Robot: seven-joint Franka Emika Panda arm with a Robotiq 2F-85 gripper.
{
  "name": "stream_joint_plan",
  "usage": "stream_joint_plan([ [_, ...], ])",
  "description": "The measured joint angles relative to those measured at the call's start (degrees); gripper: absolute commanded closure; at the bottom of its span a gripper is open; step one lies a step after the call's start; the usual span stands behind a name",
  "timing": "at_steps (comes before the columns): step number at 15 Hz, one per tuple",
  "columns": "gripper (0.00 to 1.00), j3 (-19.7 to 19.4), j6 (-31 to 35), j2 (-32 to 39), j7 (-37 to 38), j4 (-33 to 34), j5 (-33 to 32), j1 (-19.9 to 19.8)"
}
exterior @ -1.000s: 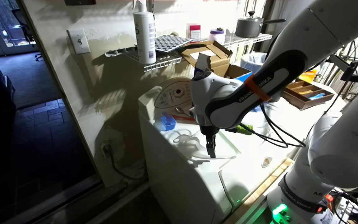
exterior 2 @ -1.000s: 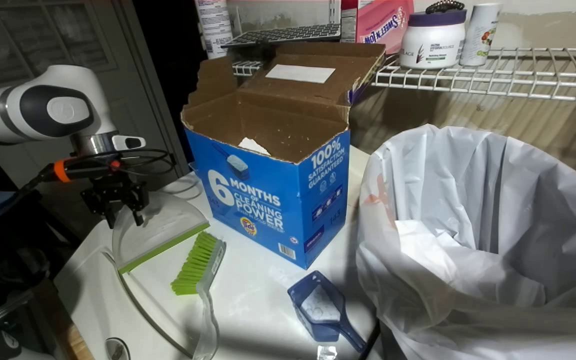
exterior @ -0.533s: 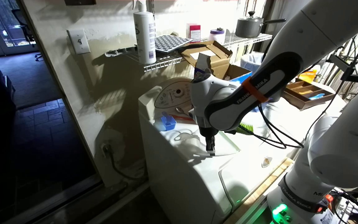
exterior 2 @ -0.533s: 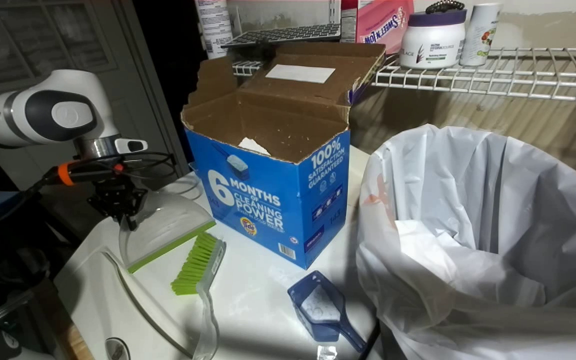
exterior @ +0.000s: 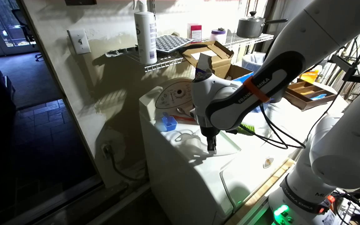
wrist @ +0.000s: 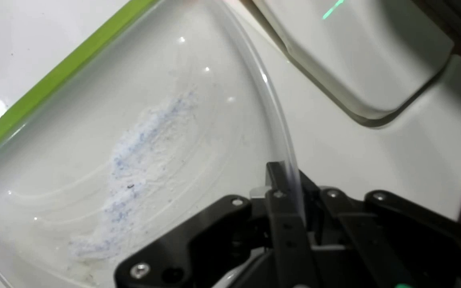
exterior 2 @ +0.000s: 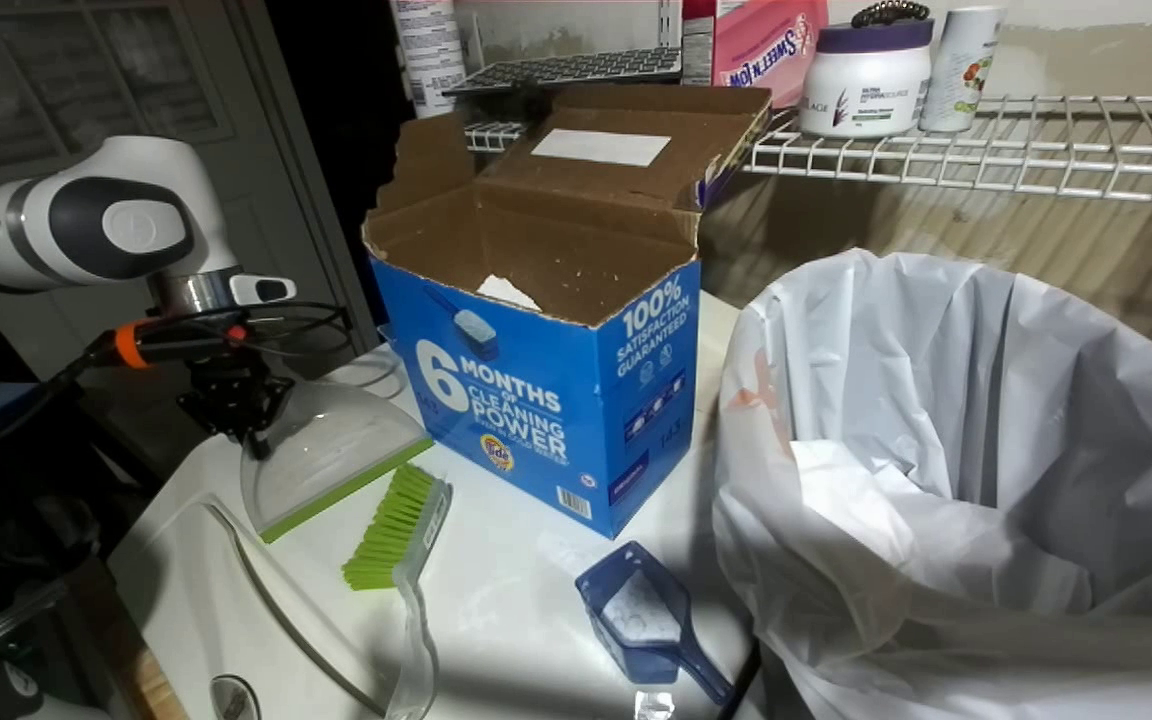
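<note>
The fingers [wrist: 284, 224], spread a moment earlier, are now clamped on the curved wall of the dustpan [exterior 2: 351, 450], seen left of centre in an exterior view. In the same interval, the dustpan has been shifted slightly toward the box [exterior 2: 536, 370]. A grip is thereby judged to be established; powder [wrist: 138, 140] is carried within, so level handling is advised.

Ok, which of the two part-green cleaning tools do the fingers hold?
The dustpan, with powder in it: the fingers are shut on its rim, while the brush lies clear of them.
</note>
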Motion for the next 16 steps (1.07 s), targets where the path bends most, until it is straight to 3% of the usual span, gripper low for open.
stream_joint_plan([
  [4, 0.98, -0.1, -4.7, -2.9, -0.1, 0.2, 0.9, 0.0],
  [11, 0.98, -0.9, -18.6, -13.0, -3.4, 2.9, 3.7, 0.7],
  [16, 0.98, -3.3, -19.9, -15.6, -8.6, 5.3, 8.3, 2.2],
])
